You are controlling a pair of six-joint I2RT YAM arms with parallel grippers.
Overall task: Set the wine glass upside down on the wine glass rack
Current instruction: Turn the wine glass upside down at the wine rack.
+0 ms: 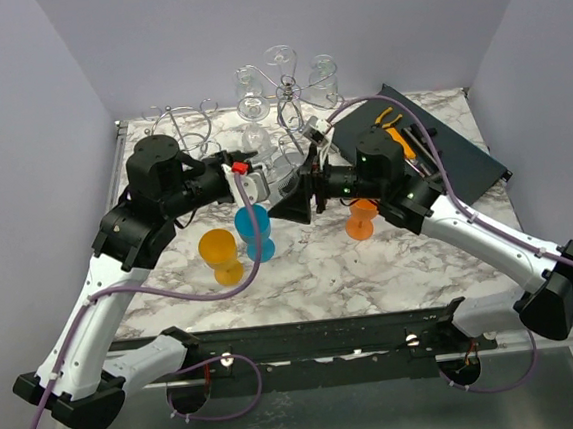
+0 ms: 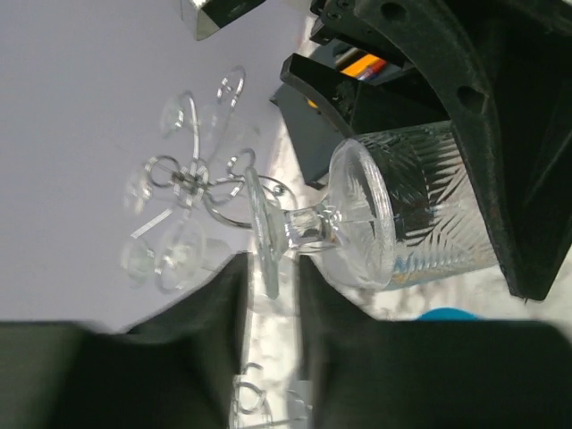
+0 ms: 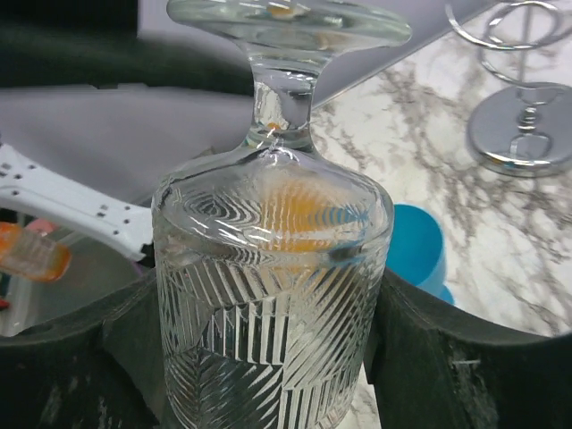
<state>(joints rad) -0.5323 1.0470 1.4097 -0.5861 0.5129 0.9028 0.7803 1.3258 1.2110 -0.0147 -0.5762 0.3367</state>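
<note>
Your wine glass [image 3: 268, 241] hangs in the air just in front of the rack [image 1: 282, 92], tipped on its side. The right gripper [image 3: 266, 313] is clamped around the ribbed bowl. The left gripper [image 2: 270, 268] straddles the thin rim of the foot [image 2: 262, 228]. Its fingers are opening and are not actually pressing on the foot.

This looks like a hand-over, so treat it as one. Make sure the right side has a firm bite before the left moves away, because a glass rim is slick. Then turn the bowl downward and slide the stem into a free loop of the rack. Approach slowly, since other glasses already hang on the rack.
</note>
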